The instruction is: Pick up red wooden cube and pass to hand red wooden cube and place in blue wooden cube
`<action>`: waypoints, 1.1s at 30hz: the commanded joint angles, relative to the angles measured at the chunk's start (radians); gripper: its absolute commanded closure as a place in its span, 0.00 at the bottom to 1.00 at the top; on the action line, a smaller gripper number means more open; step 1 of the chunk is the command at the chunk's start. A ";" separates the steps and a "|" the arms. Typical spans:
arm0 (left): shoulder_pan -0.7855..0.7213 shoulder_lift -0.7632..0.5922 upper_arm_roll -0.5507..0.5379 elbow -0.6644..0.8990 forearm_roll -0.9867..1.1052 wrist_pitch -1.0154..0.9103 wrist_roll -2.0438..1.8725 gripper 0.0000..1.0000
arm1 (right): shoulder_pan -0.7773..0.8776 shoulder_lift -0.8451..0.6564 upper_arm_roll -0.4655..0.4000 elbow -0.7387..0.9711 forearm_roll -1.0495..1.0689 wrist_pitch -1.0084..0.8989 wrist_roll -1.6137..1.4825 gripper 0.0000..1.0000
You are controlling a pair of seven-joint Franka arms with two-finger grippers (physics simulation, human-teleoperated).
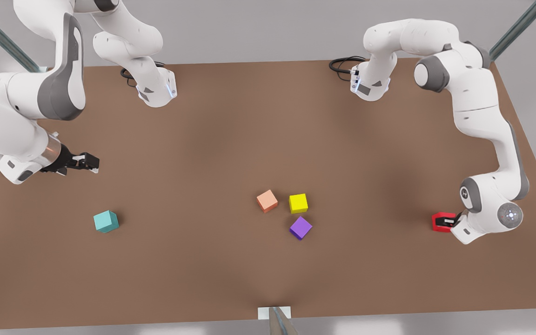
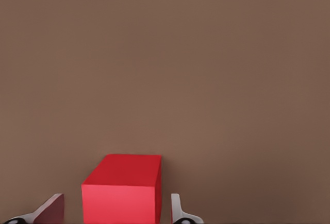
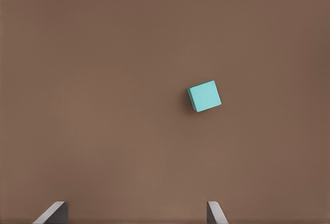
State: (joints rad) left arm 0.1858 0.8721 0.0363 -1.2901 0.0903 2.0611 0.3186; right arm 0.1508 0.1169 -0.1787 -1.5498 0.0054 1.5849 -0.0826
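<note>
The red wooden cube (image 1: pixel 440 219) sits on the brown table at the front view's right. My left gripper (image 1: pixel 449 222) is down at the cube. In the left wrist view the cube (image 2: pixel 124 188) lies between the fingers of the open left gripper (image 2: pixel 116 204), with a small gap on each side. The blue wooden cube (image 1: pixel 105 221), teal in colour, rests at the front view's left. My right gripper (image 1: pixel 92 162), the hand, hovers above the table just behind it. In the right wrist view the teal cube (image 3: pixel 204 96) lies ahead of the open right gripper (image 3: pixel 136 209).
A salmon-orange cube (image 1: pixel 267 200), a yellow cube (image 1: pixel 298 203) and a purple cube (image 1: pixel 300 227) cluster near the table's middle. Both arm bases (image 1: pixel 156 90) (image 1: pixel 369 86) stand at the far edge. A small white mount (image 1: pixel 274 312) sits at the near edge.
</note>
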 commanded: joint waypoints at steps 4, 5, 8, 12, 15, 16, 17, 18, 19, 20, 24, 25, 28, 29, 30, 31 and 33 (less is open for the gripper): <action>0.000 0.021 0.000 0.003 0.000 0.044 0.120 0.00 | 0.000 0.000 -0.001 0.000 0.001 0.000 -0.011 0.00; 0.000 0.022 0.000 -0.001 -0.001 0.044 0.120 0.00 | 0.000 0.000 -0.001 0.000 0.001 0.000 -0.011 0.00; 0.004 0.030 0.002 -0.005 -0.004 0.037 0.120 0.00 | 0.000 -0.002 -0.001 -0.001 0.001 -0.002 -0.014 0.00; 0.007 0.053 0.002 -0.006 -0.004 0.037 0.119 0.00 | 0.000 0.000 0.001 -0.001 0.001 -0.002 -0.014 0.00; 0.009 0.064 0.002 -0.006 -0.006 0.039 0.117 0.00 | 0.000 0.001 0.001 -0.001 0.001 0.000 -0.014 0.00; 0.007 0.065 0.002 -0.006 -0.007 0.040 0.114 0.00 | 0.000 0.001 0.001 -0.001 0.001 0.000 -0.014 0.00; 0.009 0.065 0.002 -0.006 -0.009 0.040 0.109 0.11 | 0.000 0.001 0.001 -0.001 0.001 0.000 -0.014 0.00; 0.009 0.065 0.002 -0.006 -0.009 0.039 0.111 0.30 | 0.000 0.001 0.001 -0.001 0.001 0.000 -0.014 0.00; 0.009 0.065 0.002 -0.005 -0.009 0.039 0.111 0.38 | 0.000 0.001 0.001 -0.003 0.001 -0.002 -0.014 0.00; 0.007 0.065 0.002 -0.005 -0.009 0.037 0.109 0.43 | 0.000 0.001 0.001 -0.001 0.001 0.000 -0.014 0.00; 0.000 0.047 -0.033 0.049 -0.089 -0.105 -0.028 0.49 | 0.001 0.001 0.001 -0.004 0.001 -0.002 -0.017 0.00; 0.006 0.045 -0.091 0.167 -0.151 -0.238 -0.178 0.49 | 0.001 0.001 0.001 -0.004 0.001 -0.002 -0.017 0.00; 0.003 -0.004 -0.329 0.249 -0.196 -0.412 -0.570 0.49 | -0.008 0.075 0.001 0.010 0.065 0.007 -0.177 0.00; 0.003 -0.005 -0.441 0.250 -0.196 -0.412 -0.677 0.49 | -0.016 0.165 -0.004 0.066 0.174 0.009 -0.534 0.00; 0.003 0.001 -0.553 0.255 -0.207 -0.407 -0.728 0.49 | -0.017 0.299 -0.004 0.149 0.359 0.001 -0.816 0.00; 0.003 0.016 -0.585 0.255 -0.288 -0.394 -0.724 0.49 | -0.016 0.383 -0.002 0.185 0.504 -0.002 -0.995 0.00; -0.034 0.057 -0.679 0.253 -0.371 -0.336 -0.722 0.49 | -0.016 0.545 0.002 0.266 0.786 -0.016 -1.287 0.00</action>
State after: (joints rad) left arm 0.1548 0.9206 -0.6085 -1.0377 -0.1767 1.7814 0.1006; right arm 0.1348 0.6101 -0.1752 -1.3041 0.4870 1.5804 -0.3612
